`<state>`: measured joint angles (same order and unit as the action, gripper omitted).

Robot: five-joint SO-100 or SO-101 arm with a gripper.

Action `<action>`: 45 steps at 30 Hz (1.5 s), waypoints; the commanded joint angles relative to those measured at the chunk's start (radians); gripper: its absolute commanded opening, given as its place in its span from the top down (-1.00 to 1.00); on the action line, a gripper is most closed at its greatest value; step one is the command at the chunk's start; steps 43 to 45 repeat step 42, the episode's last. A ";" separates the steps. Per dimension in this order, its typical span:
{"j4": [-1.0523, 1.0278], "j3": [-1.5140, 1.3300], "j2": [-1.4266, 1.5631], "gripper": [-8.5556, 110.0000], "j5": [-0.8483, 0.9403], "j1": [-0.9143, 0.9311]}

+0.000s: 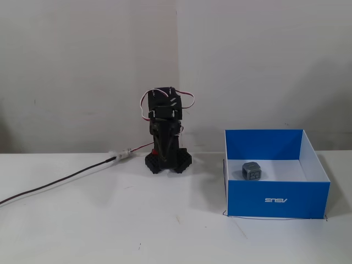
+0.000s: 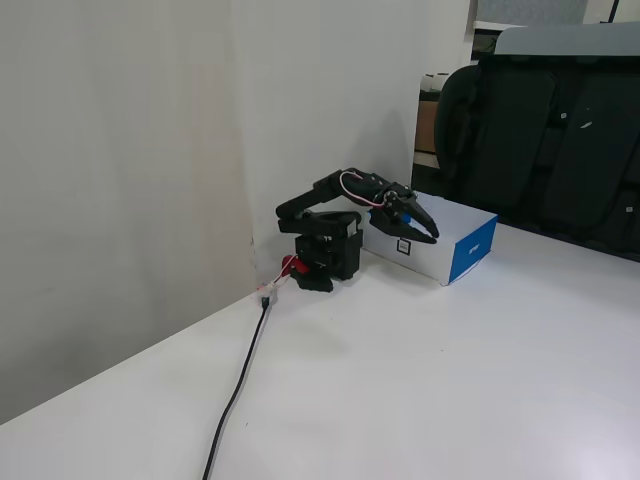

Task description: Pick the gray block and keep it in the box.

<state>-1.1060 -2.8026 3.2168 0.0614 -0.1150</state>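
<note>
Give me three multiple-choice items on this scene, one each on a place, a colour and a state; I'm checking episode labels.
1. Where is the gray block?
A. on the table by the cable
B. inside the box
C. in the hand

2. What colour are the box's outer walls?
A. red
B. green
C. blue

3. What is the hand holding?
A. nothing
B. the block
C. the cable

Key: 1 B, a fixed view shows the block on the box's white floor. 2 C, the front wall is bright blue. 3 A, in the side fixed view nothing sits between its fingers.
</note>
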 commanded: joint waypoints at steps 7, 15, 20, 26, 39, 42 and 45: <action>-0.058 -0.120 0.210 0.85 0.021 0.029; -0.015 -0.233 0.212 0.85 0.017 0.051; -0.015 -0.233 0.212 0.79 0.008 0.064; -0.015 -0.233 0.212 0.82 0.008 0.064; -0.015 -0.233 0.212 0.85 0.008 0.064; -0.015 -0.233 0.212 0.85 0.008 0.064; -0.015 -0.233 0.212 0.85 0.008 0.064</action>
